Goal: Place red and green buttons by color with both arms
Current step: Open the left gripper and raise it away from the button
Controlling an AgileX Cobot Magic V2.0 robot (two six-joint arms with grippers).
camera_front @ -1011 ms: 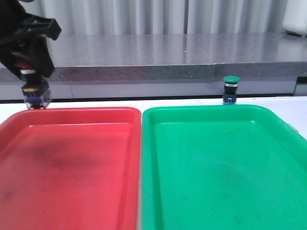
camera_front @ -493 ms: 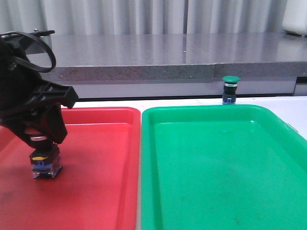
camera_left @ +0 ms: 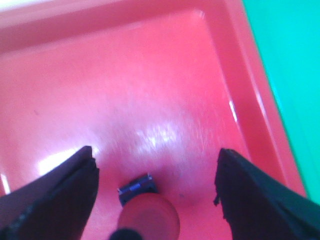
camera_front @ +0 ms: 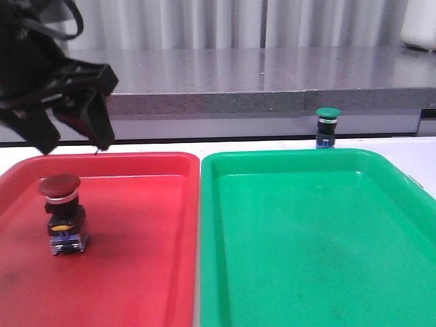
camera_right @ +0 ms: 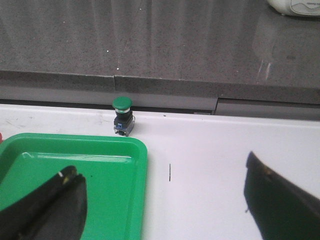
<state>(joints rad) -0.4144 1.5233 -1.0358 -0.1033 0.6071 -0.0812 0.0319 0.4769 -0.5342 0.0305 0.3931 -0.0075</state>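
While left hand [camera_front: 71,126] hangs spread above red button [camera_front: 63,214] in red tray [camera_front: 136,272]; right hand [camera_right: 165,210] spread, green button [camera_front: 328,127] behind green tray [camera_front: 306,238]

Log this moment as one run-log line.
left hand: open, above red button | red button: upright in red tray | green button: on table | right hand: open

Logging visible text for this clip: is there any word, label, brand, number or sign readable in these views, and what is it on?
None is readable in any view.
red button: a small yellow patch on its black body, too small to tell whether it carries text.
green button: no marking can be made out.
red tray and green tray: plain, no lettering.
White object on the far ledge: no print visible.
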